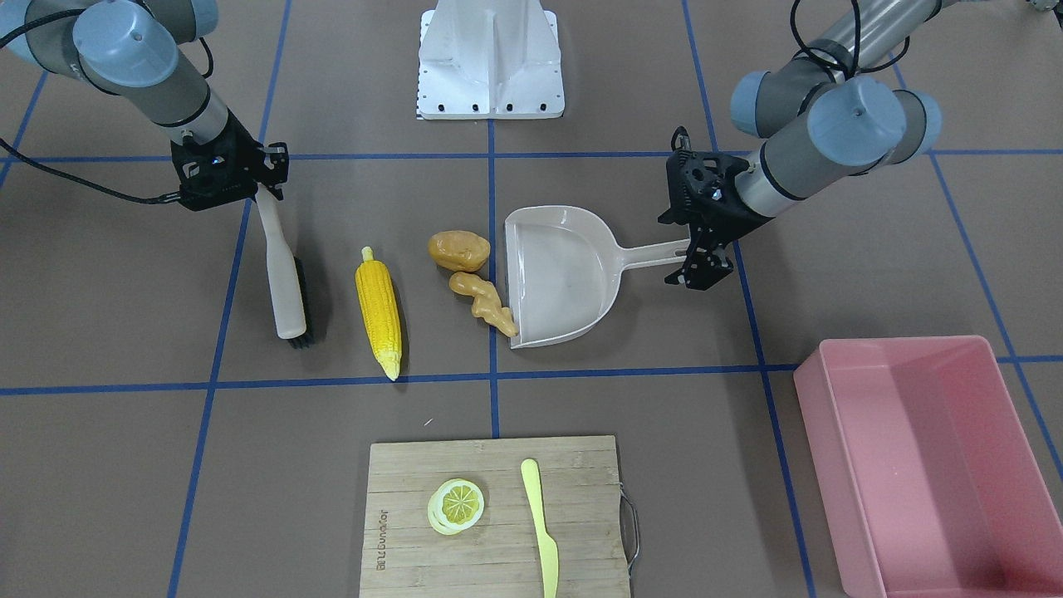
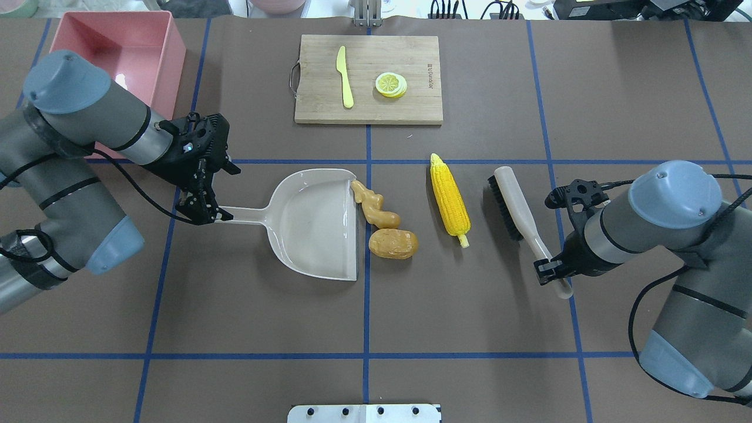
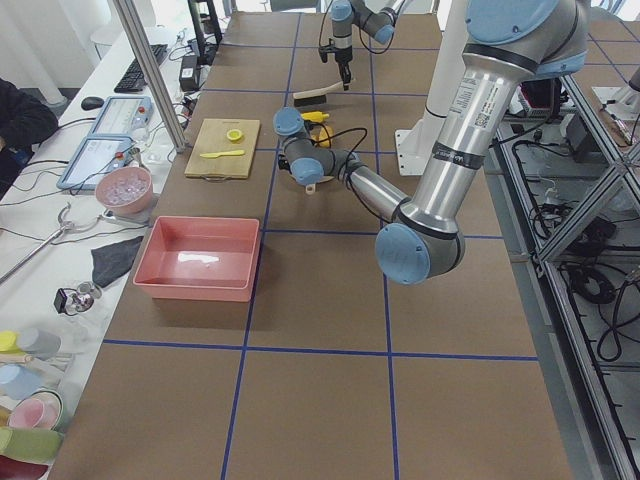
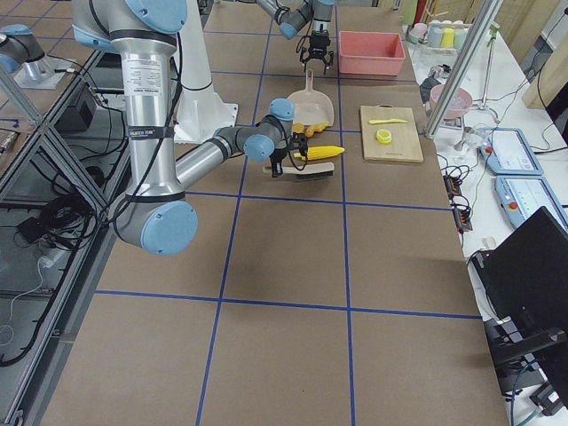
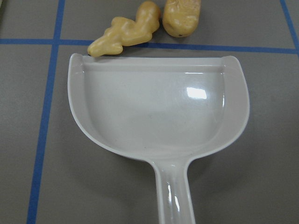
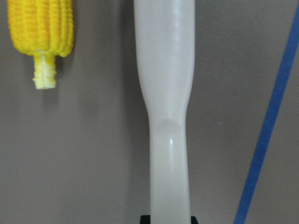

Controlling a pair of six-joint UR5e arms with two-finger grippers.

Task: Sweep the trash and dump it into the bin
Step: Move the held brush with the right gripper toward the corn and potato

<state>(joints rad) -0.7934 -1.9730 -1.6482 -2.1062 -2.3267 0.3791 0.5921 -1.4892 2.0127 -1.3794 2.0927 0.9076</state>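
One tool is gripped: brush [image 2: 516, 202] by right gripper [image 2: 547, 274]. Mid-frame, ginger root [image 2: 373, 207] is seen at the dustpan's lip.

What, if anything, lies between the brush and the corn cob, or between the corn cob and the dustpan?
Nothing visible lies between the brush and the corn cob. Between the corn cob and the dustpan's open edge lie the ginger root, right at that edge, and the potato; both are trash too.

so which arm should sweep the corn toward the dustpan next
Right. The right gripper holds the brush, which lies just beyond the corn from the dustpan, so it can likely push it in. The left gripper is open above the dustpan handle.
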